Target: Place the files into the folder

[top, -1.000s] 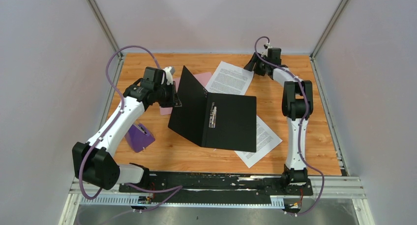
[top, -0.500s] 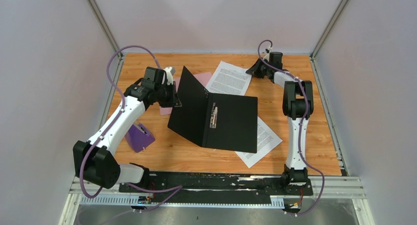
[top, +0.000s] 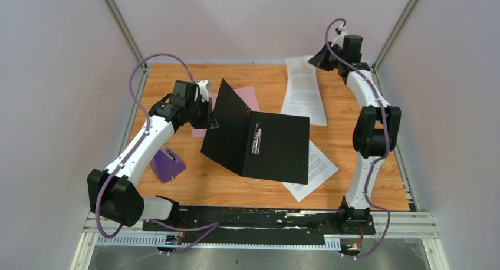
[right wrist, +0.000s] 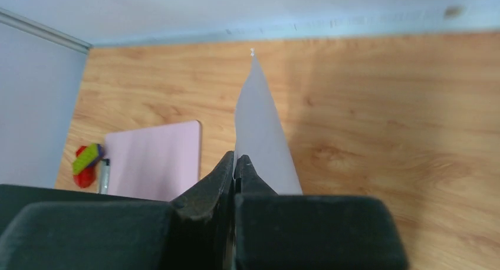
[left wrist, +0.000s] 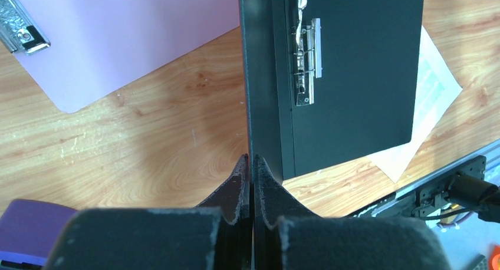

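There are two printed sheets, one black folder, one pink clipboard and one purple object on the wooden table [top: 177, 184].

The right gripper [top: 318, 61] is pressed together on the top edge of the first sheet [top: 303, 90]. In the right wrist view its fingertips [right wrist: 236, 159] pinch the paper [right wrist: 262, 134], which runs away from them edge-on. The sheet hangs below and inward of that gripper; whether its lower edge touches the table I cannot tell.

The second sheet [top: 321, 167] lies flat, well apart from the right gripper on the near side. It is partly under the folder's near right corner.

The folder [top: 277, 146] stands open. The left gripper [top: 209, 114] is clamped on the outer edge of its upright cover [top: 227, 125], with the fingers [left wrist: 250, 161] shut tight on the thin board. The flat half [left wrist: 354, 75], just beyond that gripper, holds only its metal clip [left wrist: 306, 58].

The pink clipboard [top: 247, 96] lies just beside the left gripper, behind the upright cover. The purple object [top: 167, 164] sits beside the left arm, on the near side of its gripper.
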{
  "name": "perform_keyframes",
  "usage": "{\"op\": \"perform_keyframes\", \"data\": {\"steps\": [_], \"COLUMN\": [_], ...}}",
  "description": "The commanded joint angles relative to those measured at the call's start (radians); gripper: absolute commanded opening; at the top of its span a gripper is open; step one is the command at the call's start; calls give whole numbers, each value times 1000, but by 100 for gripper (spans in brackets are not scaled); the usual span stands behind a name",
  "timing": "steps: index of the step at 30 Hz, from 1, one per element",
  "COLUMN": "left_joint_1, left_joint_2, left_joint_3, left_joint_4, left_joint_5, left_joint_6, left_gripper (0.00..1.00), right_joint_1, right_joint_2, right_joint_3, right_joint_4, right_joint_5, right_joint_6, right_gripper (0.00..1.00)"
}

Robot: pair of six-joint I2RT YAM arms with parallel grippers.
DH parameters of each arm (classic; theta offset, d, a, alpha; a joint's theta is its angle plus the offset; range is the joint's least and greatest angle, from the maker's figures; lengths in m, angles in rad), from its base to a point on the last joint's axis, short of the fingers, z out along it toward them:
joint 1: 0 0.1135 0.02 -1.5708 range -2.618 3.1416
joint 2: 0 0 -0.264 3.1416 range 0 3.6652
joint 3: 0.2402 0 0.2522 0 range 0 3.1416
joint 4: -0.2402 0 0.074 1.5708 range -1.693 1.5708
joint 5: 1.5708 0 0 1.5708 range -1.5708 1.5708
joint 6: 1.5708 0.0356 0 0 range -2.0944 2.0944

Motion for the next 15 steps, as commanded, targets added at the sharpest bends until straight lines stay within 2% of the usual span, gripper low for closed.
{"op": "perform_keyframes", "data": {"steps": [1, 5, 9, 15], "left_joint_1": [-1, -1, -1, -1], "left_joint_2": [-12, -22, -21, -45], "left_joint_3": [29, 5, 1, -31], "left_joint_4": [20, 50, 51, 82], "left_joint_5": [13, 8, 14, 25], "left_joint_6": [87, 93, 111, 126], "left_gripper": [0, 0, 0, 0], "right_joint_1": [-9, 5, 86, 273], "right_joint_2": [-230, -360, -476, -656], "right_joint_3": [25, 3, -80, -191], "right_joint_4": [-94, -202, -308, -477], "right_joint_5": [43, 55, 36, -6], "right_joint_6": [-101, -129, -130, -110], "right_gripper": [0, 0, 0, 0]}}
